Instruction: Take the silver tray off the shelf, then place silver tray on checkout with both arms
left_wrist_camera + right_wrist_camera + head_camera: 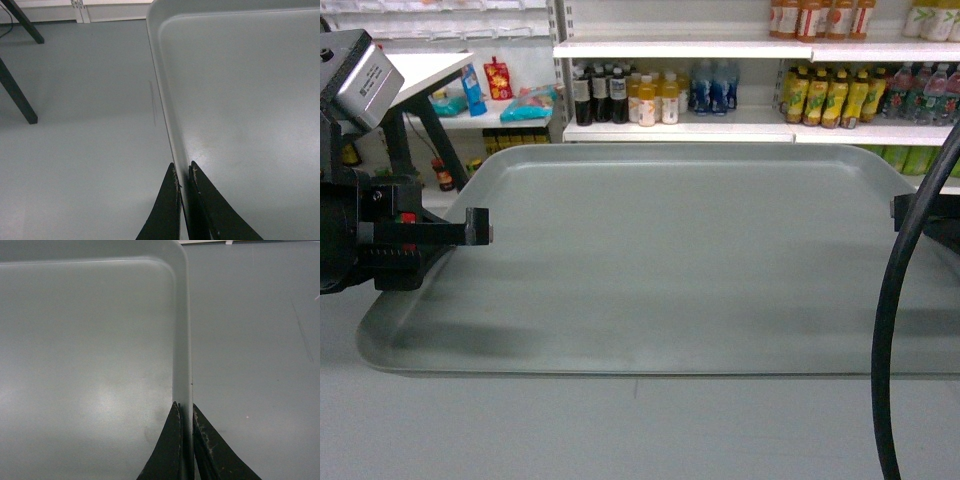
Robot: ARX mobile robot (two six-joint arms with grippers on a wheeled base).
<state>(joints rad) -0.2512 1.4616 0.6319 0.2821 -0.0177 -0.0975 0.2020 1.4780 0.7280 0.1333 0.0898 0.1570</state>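
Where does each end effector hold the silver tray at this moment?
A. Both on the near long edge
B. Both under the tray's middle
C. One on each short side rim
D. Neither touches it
C: the left end effector pinches the silver tray's left rim, and the right end effector pinches the right rim.

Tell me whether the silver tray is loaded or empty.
Empty. The head view shows the silver tray with a bare grey surface from rim to rim, and both wrist views show nothing lying on it near the fingers.
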